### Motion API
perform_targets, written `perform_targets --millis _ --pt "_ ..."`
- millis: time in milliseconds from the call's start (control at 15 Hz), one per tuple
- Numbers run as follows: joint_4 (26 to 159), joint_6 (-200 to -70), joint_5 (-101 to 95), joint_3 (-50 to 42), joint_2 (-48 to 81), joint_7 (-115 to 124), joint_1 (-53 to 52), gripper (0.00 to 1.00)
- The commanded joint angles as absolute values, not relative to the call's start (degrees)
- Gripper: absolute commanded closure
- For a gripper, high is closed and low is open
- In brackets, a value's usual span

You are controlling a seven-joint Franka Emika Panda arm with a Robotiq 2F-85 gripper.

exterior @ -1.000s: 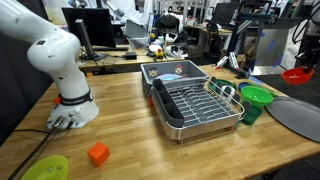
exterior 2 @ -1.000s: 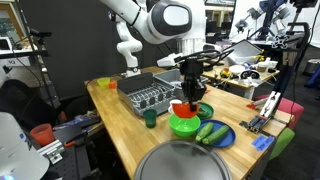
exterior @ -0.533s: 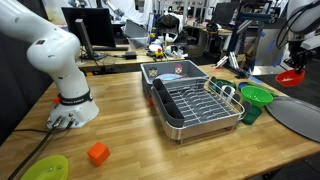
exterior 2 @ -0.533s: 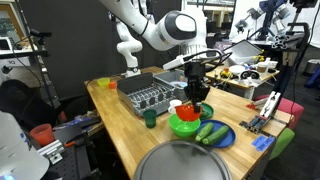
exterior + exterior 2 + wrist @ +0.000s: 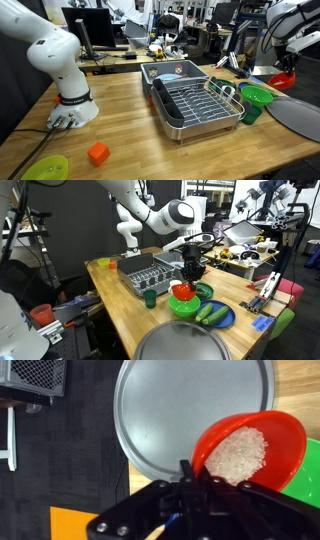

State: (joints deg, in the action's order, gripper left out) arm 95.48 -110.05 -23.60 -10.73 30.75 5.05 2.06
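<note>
In an exterior view, the wooden surface (image 5: pixel 120 110) carries a dish rack (image 5: pixel 195 100) at its middle and an orange block (image 5: pixel 97 153) near left. At far right the pincer (image 5: pixel 287 66) holds a red bowl (image 5: pixel 285 78) in the air, close to a green bowl (image 5: pixel 257 95). Monitors (image 5: pixel 88 25) crowd the room behind.

In an exterior view, the red bowl (image 5: pixel 183 289) hangs over the green bowl (image 5: pixel 185 307). A blue plate (image 5: pixel 222 319) lies just right.

In the wrist view, the pincer (image 5: pixel 187 468) is clamped on the rim of the red bowl (image 5: pixel 250 450), which holds white grains (image 5: pixel 240 457). A grey tray (image 5: pixel 180 405) lies beneath, with dark floor (image 5: pixel 60 460) to the left.
</note>
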Motion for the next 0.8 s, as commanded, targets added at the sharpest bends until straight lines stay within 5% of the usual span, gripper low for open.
perform_targets --millis 0,733 --pt "91.86 -105.86 -25.62 -10.07 33.27 3.38 1.70 0.98" --pt "80.19 -94.01 -31.30 -9.76 43.22 0.15 -1.46 0.98"
